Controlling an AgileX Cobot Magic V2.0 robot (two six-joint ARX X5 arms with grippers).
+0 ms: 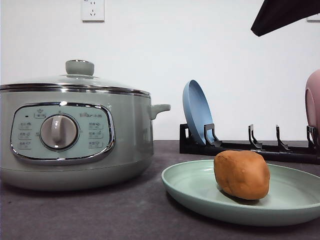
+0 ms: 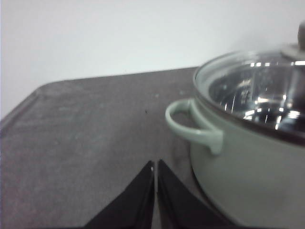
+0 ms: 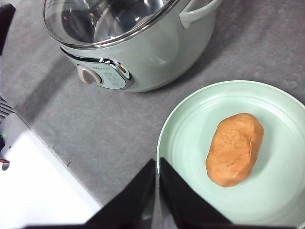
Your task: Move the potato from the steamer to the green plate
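While I'm looking through the front cam, the potato [image 1: 242,174] sits on the green plate [image 1: 195,192], a bit toward its far side, not touching the raised rim as far as I can see. The steamer [image 1: 75,135] stands just beside the plate with its glass lid [image 1: 75,80] on, and a strip of bare dark surface [image 1: 100,215] runs between them. Behind the plate there's a black rack [image 1: 250,145] holding a blue plate [image 1: 196,112] on edge, and a pink plate [image 1: 313,107] at the frame edge.

On the left wrist cam, the left gripper [image 2: 156,164] has its fingers pressed together, hanging next to the steamer's side handle [image 2: 193,124], with lots of open surface out to the rounded corner.

On the right wrist cam, the right gripper [image 3: 157,162] also has its fingers pressed together, holding nothing, above the plate's near rim, potato close by.
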